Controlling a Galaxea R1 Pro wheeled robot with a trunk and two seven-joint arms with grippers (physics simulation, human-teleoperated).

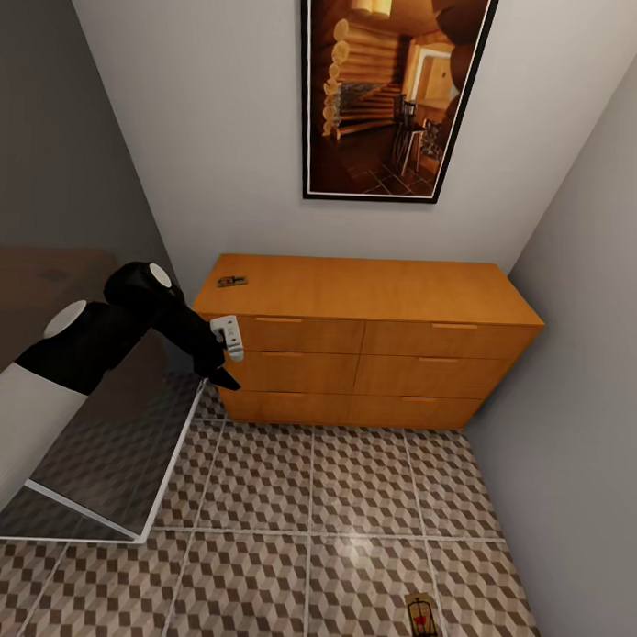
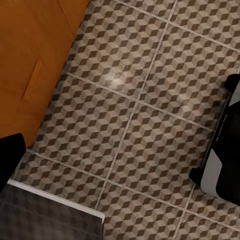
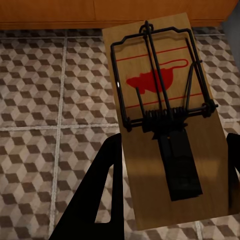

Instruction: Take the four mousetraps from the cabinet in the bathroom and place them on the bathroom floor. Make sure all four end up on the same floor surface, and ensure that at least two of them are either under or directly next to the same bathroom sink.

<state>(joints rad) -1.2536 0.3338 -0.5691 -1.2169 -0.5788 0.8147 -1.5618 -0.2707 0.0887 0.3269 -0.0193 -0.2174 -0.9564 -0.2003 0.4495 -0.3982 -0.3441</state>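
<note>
- Right gripper: in the right wrist view its two dark fingers stand on either side of a mousetrap, one at each long edge of the tan board. The jaws are set to the board's width and appear to pinch it. The trap shows dark wire, a spring coil and a red mouse print on its face.
- The same held mousetrap shows at the lower edge of the head view, above the bathroom floor, right of centre and well apart from the cabinet. Whether the board touches the tiles cannot be told.
- Left gripper: seen in the head view as a dark tip below a white wrist fitting, just in front of the cabinet's left front corner. Whether its jaws are spread or pressed together cannot be told; nothing is seen in them.
- Left arm pose: the black forearm reaches forward and down from the left, elbow raised, above a glossy grey panel with a white rim.
- A second mousetrap lies flat on the cabinet top, near its left rear corner.
- All six cabinet drawers appear closed.
- A framed picture hangs on the wall above the cabinet.
- The left wrist view shows tiled floor, a cabinet drawer front with its handle, and part of the robot's black and white base.
</note>
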